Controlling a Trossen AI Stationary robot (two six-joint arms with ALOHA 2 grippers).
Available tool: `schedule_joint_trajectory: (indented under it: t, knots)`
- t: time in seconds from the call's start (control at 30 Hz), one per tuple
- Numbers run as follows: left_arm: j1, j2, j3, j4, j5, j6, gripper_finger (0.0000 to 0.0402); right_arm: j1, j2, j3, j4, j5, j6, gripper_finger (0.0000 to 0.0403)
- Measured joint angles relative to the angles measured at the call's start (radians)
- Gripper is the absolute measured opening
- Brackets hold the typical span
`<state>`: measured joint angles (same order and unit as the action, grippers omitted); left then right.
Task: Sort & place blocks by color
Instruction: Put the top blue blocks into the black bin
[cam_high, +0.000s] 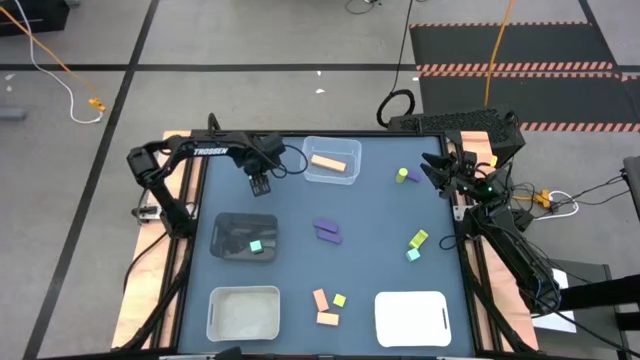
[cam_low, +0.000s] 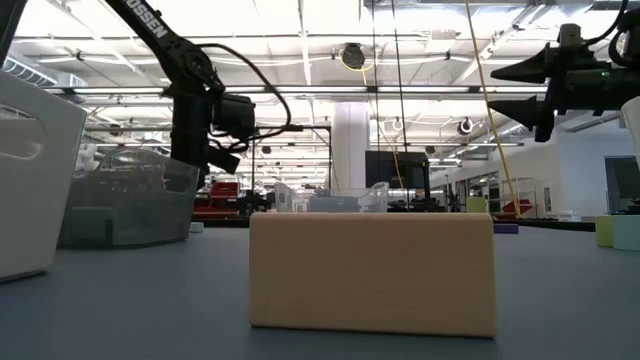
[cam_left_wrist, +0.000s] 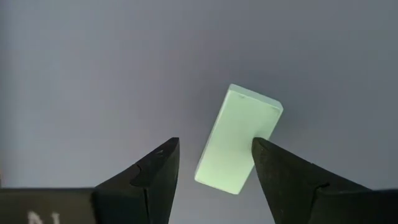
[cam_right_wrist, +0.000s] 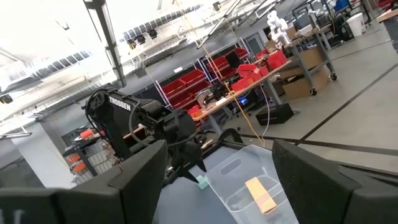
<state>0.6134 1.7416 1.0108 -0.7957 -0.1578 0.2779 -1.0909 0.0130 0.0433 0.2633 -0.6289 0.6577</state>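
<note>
My left gripper (cam_high: 258, 183) hangs above the table between the black bin (cam_high: 243, 238) and the clear bin (cam_high: 331, 160), part open over a pale teal bar (cam_left_wrist: 239, 140). That bar also shows under its fingertips in the right wrist view (cam_right_wrist: 202, 182). My right gripper (cam_high: 433, 170) is open and raised at the table's far right, near a yellow-green cylinder (cam_high: 402, 175). An orange bar (cam_high: 328, 163) lies in the clear bin and a teal cube (cam_high: 256, 246) in the black bin. Purple bars (cam_high: 327, 231) lie mid-table. My left gripper has the teal bar between its two fingers from above, pointing down. One finger (cam_left_wrist: 280, 174) meets the bar's long side near one end (cam_left_wrist: 249, 152). A thin strip of table shows between the other finger and the bar. The bar lies flat on the table.
A yellow-green block (cam_high: 419, 238) and a teal one (cam_high: 413, 255) lie at the right. Two orange blocks (cam_high: 323, 308) and a yellow-green cube (cam_high: 340, 300) lie near the front between two white bins (cam_high: 243, 312) (cam_high: 412, 318). One orange block fills the low view (cam_low: 370, 270).
</note>
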Motion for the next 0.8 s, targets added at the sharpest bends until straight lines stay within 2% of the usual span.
schedule_joint_trajectory:
  t: [0.23,0.37,0.53,0.63,0.8]
  knots:
    - [-0.002,0.017,0.0,-0.001,0.004,-0.007,0.0209,0.0,0.001,0.0,-0.018,0.0,0.003,0.0281]
    - [0.0,0.023,-0.006,-0.038,0.096,-0.021,0.0209,0.0,0.001,0.0,-0.038,-0.001,0.003,0.0281]
    - [-0.007,0.028,-0.006,-0.046,0.131,0.008,0.0209,0.0,0.001,0.0,-0.057,-0.001,0.003,0.0281]
    - [-0.009,0.028,-0.007,-0.021,0.112,0.046,0.0209,0.0,0.007,0.0,-0.056,-0.002,0.002,0.0281]
    - [-0.014,0.026,-0.009,0.001,0.078,-0.022,0.0197,0.0,0.009,0.0,-0.06,-0.002,0.002,0.0281]
